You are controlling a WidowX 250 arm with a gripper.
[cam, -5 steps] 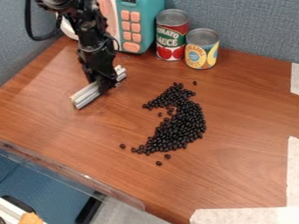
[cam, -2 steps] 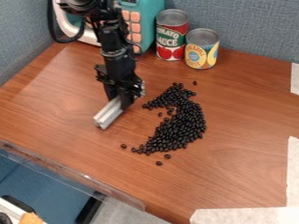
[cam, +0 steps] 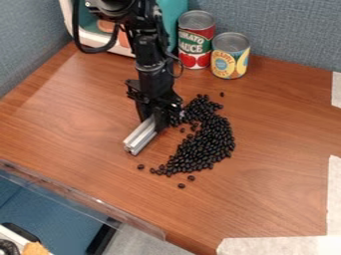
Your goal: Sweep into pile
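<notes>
Camera view, surface point(cam: 273, 189): wood-grained; pale strips point(cam: 335, 194) along right and lower-right edges.
Arm point(cam: 152, 67): black, in from the top, left of centre, hanging down.
Toy appliance point(cam: 174, 17): teal and white, upper left, partly behind arm.
Dark beans point(cam: 208, 142): curved heap around centre, bulging right; upper end just beside the claw point(cam: 154, 121), lower end trailing left.
Cans: red tomato can point(cam: 194, 45) near the appliance; shorter yellow can point(cam: 230, 57) just right of it.
Claw: pinching a silvery bar point(cam: 139, 138), slanted toward lower left, left of heap.
Stray beans point(cam: 181, 186): several, near the heap's ends.
</notes>
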